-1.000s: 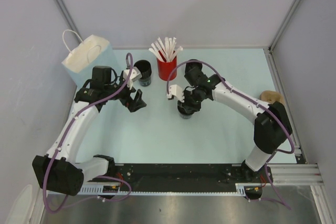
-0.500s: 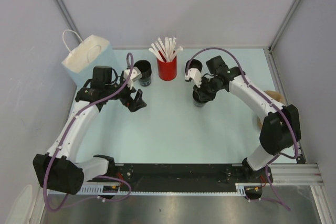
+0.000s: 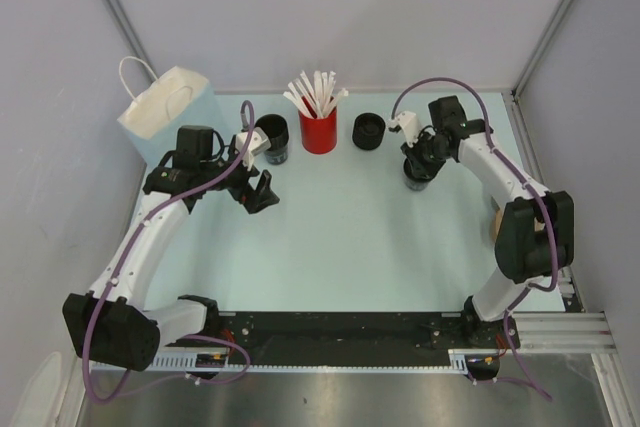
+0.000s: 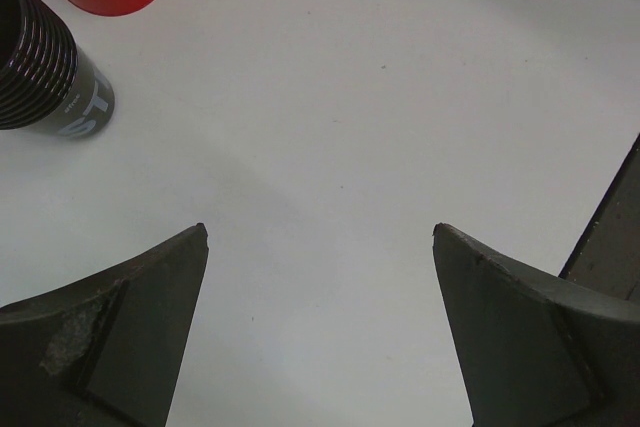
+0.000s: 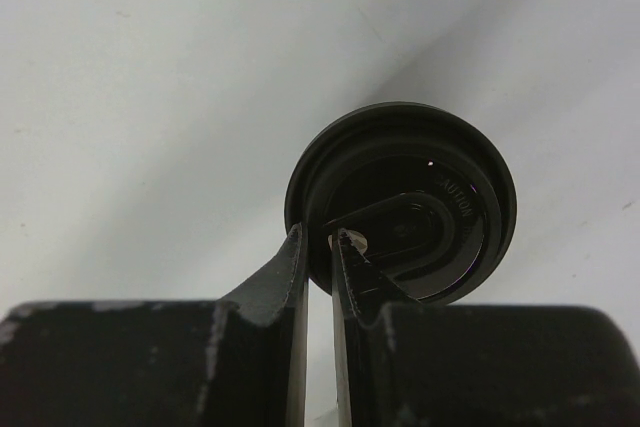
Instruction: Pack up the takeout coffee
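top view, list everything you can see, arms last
paper bag: one, white and pale blue, far left corner
red cup: one, red, back centre
white sticks: a bunch, white, standing in the red cup
cups: a nested stack, black, open, left of the red cup
round piece: one, black, right of the red cup; cup or lid unclear
takeout coffee: one, black, lidded, held at right
tan cardboard: one, tan, right edge, mostly hidden
left pincer: one, black, open
right pincer: one, black, shut on the takeout coffee's rim
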{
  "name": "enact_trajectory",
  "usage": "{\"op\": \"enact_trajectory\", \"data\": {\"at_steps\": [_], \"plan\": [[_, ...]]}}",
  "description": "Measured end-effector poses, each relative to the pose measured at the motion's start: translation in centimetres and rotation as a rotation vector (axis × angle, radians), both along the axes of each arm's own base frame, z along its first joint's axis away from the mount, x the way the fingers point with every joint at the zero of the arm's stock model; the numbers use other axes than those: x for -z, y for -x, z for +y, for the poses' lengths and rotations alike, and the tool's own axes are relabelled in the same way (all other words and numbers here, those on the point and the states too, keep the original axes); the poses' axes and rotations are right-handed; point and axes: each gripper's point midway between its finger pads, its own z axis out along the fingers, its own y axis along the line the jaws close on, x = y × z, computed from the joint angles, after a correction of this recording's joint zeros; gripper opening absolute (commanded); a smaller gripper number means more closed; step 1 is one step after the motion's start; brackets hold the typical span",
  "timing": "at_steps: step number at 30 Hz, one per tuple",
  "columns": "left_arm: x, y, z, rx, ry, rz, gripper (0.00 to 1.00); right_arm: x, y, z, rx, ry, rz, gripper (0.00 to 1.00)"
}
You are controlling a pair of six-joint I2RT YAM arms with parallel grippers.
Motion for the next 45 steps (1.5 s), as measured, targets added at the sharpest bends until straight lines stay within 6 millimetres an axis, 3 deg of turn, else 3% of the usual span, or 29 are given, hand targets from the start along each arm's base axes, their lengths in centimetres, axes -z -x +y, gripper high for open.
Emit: {"op": "enact_trajectory", "data": {"at_steps": [11,23,36,45], "plan": [[0.0,0.0,0.0,0.0,0.0,0.002,0.99,0.6,-3.7,-4.4,0.177,0.031,-0.006,0.0],[0.5,0.0,0.0,0.0,-0.002,0.015,0.99,-0.4,-5.7,-8.3,0.3,0.011,-0.025,0.0],[0.7,-0.1,0.0,0.0,-0.004,0.023,1.0,1.0,-6.4,-10.8,0.379,-0.007,0.02,0.01],[0.8,-0.1,0.0,0.0,-0.004,0.026,0.99,0.9,-6.5,-10.9,0.391,-0.018,0.023,0.05]]}}
